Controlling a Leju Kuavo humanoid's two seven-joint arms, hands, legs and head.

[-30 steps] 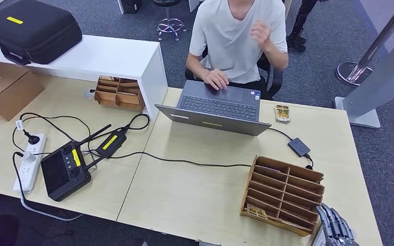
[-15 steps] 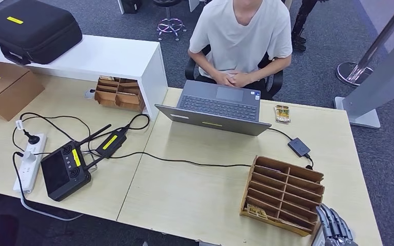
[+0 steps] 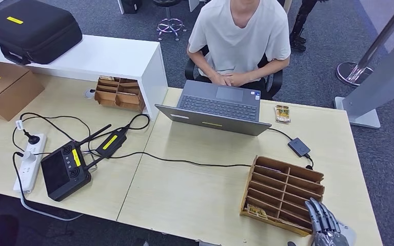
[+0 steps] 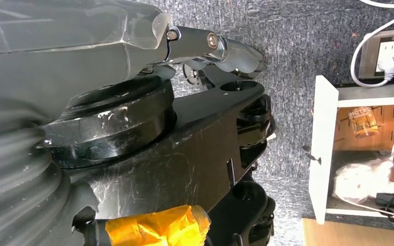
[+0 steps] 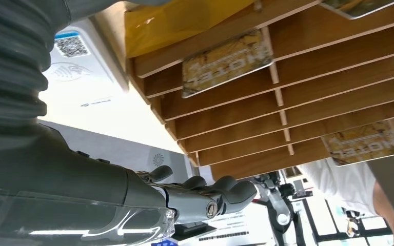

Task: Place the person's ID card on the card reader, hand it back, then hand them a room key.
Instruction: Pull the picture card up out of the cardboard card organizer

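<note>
Room key cards point(image 5: 227, 61): thin, stiff, slippery; pinch protruding edge in near-right wooden rack point(image 3: 282, 192); right hand point(image 3: 326, 225) empty, fingers apart; left hand empty.

Two light wood desks point(image 3: 195, 195) pushed side by side, seam running front to back. On right desk: open grey laptop point(image 3: 218, 108) at far edge, small patterned card point(image 3: 282, 114) just beside its right, dark adapter box point(image 3: 298, 146) on a black cable point(image 3: 184, 161), wooden slotted key rack point(image 3: 282, 193) near front right corner with patterned cards point(image 3: 257, 210) in bottom slots. On left desk: black handheld controller point(image 3: 64, 170) with antennas, black power brick point(image 3: 111, 143), white power strip point(image 3: 29, 162) at left edge, cardboard box point(image 3: 2, 88) far left, small wooden tray point(image 3: 119, 94) against white raised counter point(image 3: 100, 57). Black carry case point(image 3: 31, 31) on top of counter.
</note>
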